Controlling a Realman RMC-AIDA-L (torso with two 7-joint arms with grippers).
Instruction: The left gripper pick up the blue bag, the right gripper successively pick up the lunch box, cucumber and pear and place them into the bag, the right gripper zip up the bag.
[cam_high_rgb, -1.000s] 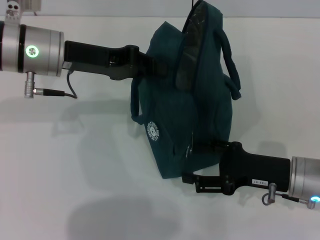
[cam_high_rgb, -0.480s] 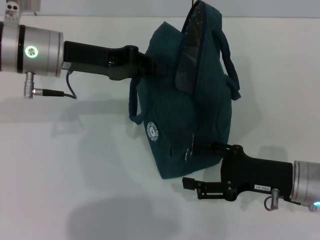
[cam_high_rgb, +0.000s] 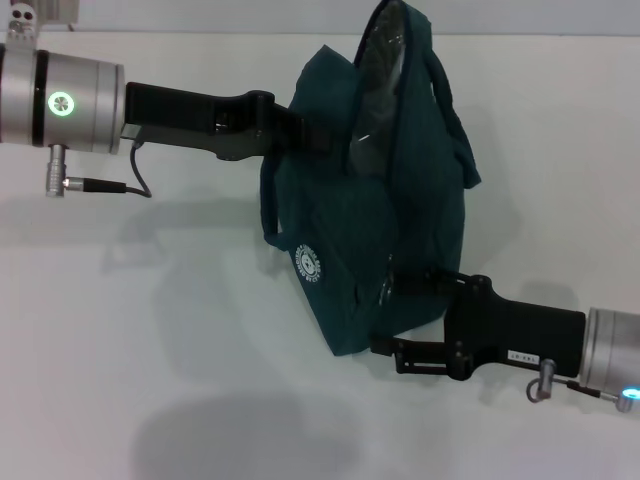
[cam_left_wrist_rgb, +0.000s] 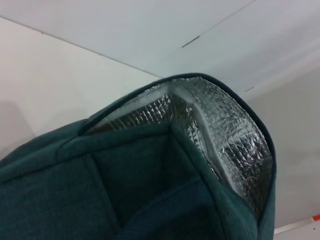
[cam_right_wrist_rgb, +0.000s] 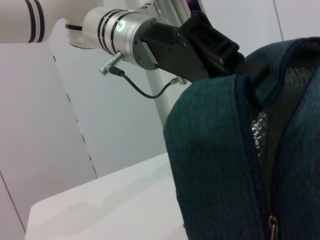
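Blue bag: round white logo, txt unreadable.

A plain white tabletop spreads under everything, with soft grey shadows lying across it

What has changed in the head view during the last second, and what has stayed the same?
The right gripper dipped away from the blue bag, then came back against its lower edge. The bag's silver-lined opening shifted a little. The left gripper keeps holding the bag's upper side in the same place.
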